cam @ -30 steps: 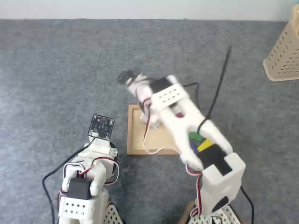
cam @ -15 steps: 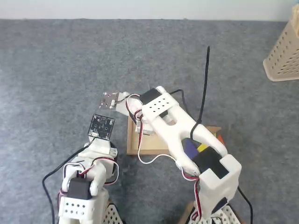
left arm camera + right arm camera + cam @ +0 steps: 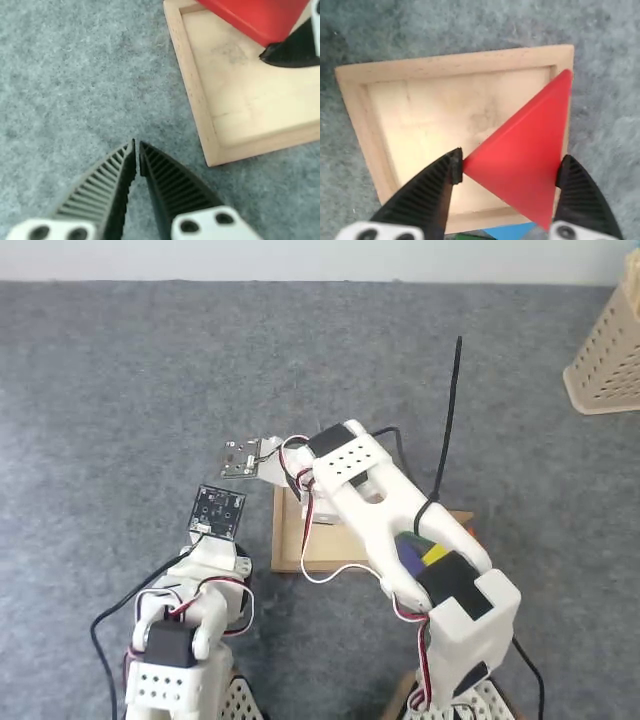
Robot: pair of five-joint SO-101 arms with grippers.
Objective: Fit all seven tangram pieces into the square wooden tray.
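Grey carpet [image 3: 120, 370], right claw [image 3: 510, 164] reached out, red triangle [image 3: 530, 145] held over tray [image 3: 455, 62]

The left arm [image 3: 210, 615] and right arm [image 3: 385, 505] are white moulded plastic, with black servo blocks and panels dotted with round holes. Red, white and black wires [image 3: 308, 502] loop along the right arm. The left gripper [image 3: 136, 145] and right gripper [image 3: 510, 165] have black ribbed fingers on white mounts with dark screw holes.
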